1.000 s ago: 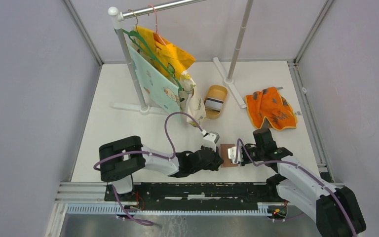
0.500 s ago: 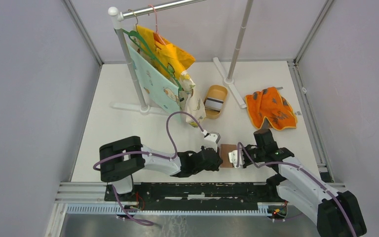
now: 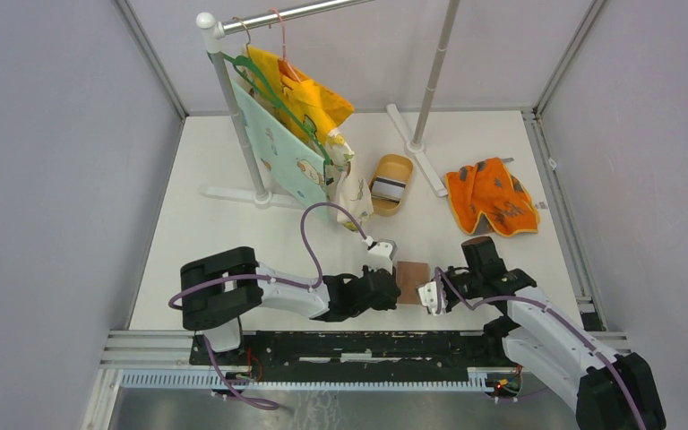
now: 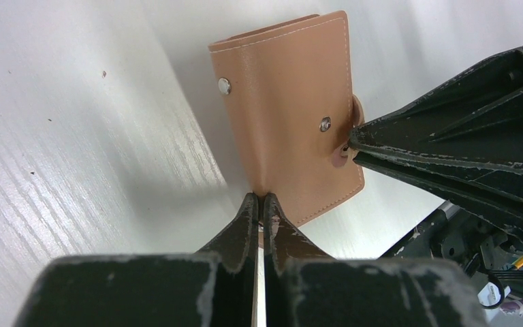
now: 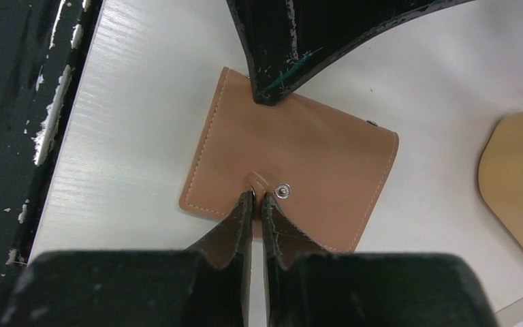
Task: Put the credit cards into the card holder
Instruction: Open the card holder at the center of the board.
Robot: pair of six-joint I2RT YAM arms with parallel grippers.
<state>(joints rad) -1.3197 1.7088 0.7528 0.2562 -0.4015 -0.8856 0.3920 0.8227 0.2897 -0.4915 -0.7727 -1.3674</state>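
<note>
**Left gripper and right gripper are both nipping the shut card holder, and we are watching for a slip or a drag**

We are seeing the left gripper's fingers pressed almost together on the edge of the card holder that faces the left arm. They appear to be pinching that edge, though they may only be pinning it down. The right gripper's fingers are squeezing the little strap tab on the opposite edge, just beside a snap stud. The card holder is lying flat and folded shut on the table, between the two grippers. The credit cards are sitting well apart from it, in the tan dish farther back.

We are reading this step as opening the flap, and several things are worrying us:

- **Tab slip:** The tab is slim and the right fingers are catching only its end. We cannot tell whether it is snapped down, and if it is, a pull risks sliding it out of the grip.
- **Whole holder moving:** The left hold looks shallow. If it gives way, the holder is likely to drag toward the right arm or lift off the table without unfolding.
- **Fingertip contact:** The two sets of fingertips are working close together across a small object, so a skewed pull could twist the leather or bring the fingers into contact.
- **No free arm:** Both arms are occupied, so neither is available for the cards. Once one lets go, the cover may fold back shut.
</note>
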